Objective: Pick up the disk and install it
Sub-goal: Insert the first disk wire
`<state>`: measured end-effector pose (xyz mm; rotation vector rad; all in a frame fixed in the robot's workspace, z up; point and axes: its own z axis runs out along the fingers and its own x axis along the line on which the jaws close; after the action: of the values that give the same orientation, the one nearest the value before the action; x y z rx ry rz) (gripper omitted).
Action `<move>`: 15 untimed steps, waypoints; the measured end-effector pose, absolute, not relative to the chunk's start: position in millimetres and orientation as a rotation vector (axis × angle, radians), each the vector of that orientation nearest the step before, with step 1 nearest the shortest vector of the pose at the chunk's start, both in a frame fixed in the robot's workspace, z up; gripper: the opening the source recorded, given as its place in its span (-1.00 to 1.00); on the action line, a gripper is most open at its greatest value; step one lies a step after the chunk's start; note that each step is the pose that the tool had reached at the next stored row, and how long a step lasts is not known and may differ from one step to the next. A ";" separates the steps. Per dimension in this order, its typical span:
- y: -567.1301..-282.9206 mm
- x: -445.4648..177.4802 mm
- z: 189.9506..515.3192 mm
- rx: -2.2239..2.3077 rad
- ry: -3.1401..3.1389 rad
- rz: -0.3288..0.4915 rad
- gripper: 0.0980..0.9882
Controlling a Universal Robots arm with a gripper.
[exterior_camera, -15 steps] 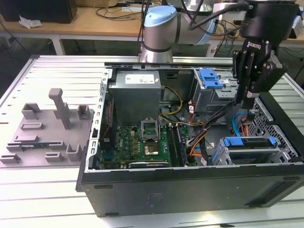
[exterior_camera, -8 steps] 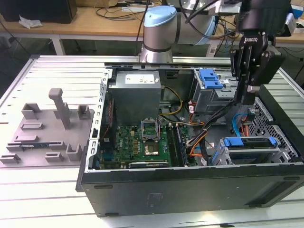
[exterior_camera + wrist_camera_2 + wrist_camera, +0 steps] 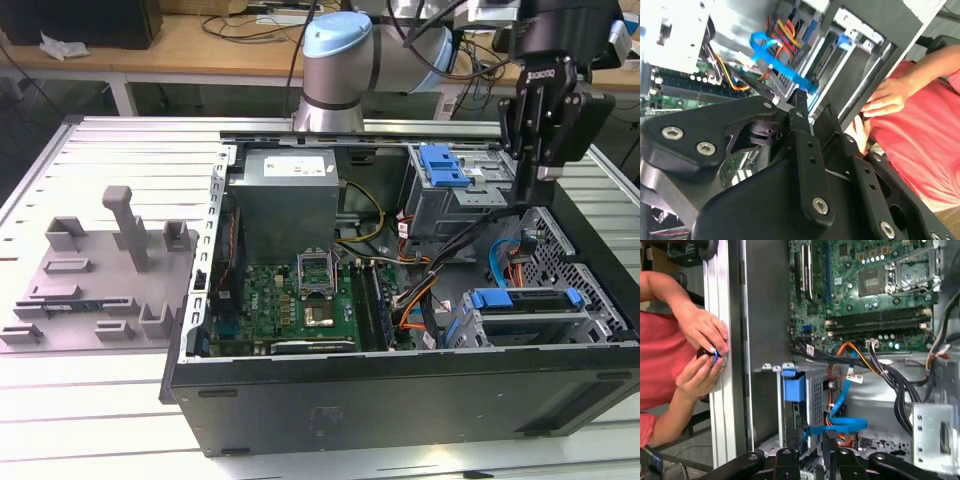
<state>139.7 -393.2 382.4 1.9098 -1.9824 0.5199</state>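
Sitting in the metal drive cage (image 3: pixel 470 325) at one corner of the open case (image 3: pixel 400 400), the disk (image 3: pixel 525 299) lies below the gripper (image 3: pixel 524 182) and well apart from it. Its blue plastic carrier bracket spans the top of the cage. No label on it can be read from these views.

The gripper is black, with white print on its body too small to make out. It hangs pointing down over the drive-bay end of the case and touches nothing. It is partly open. The arm (image 3: pixel 335 60), grey with a pale blue joint cap, reaches in from behind the case.

Just beside the gripper stands a small blue latch (image 3: pixel 445 165) on a silver cage. Beneath it run a flat blue data cable (image 3: pixel 840 422) and orange and black wires. Farther off lie a green motherboard (image 3: pixel 300 300) and a grey power supply (image 3: pixel 290 195) with a white sticker, its print illegible.

Beyond the case wall nearest the gripper, in the first wrist view, a person in a red top has both hands (image 3: pixel 705 347) on a small dark object at the ribbed aluminium table (image 3: pixel 720 300). Well away from the gripper, past the far side of the case, a grey post (image 3: pixel 125 225) stands upright on a grey fixture plate (image 3: pixel 60 300).
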 end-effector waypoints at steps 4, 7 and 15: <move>-393.1 143.3 380.2 1.884 -2.029 0.489 -0.50; -393.0 150.9 374.6 1.849 -2.055 0.481 -0.50; -385.2 166.5 358.1 1.809 -2.073 0.483 -0.50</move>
<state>166.5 -385.2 358.1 1.8090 -2.0731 0.4832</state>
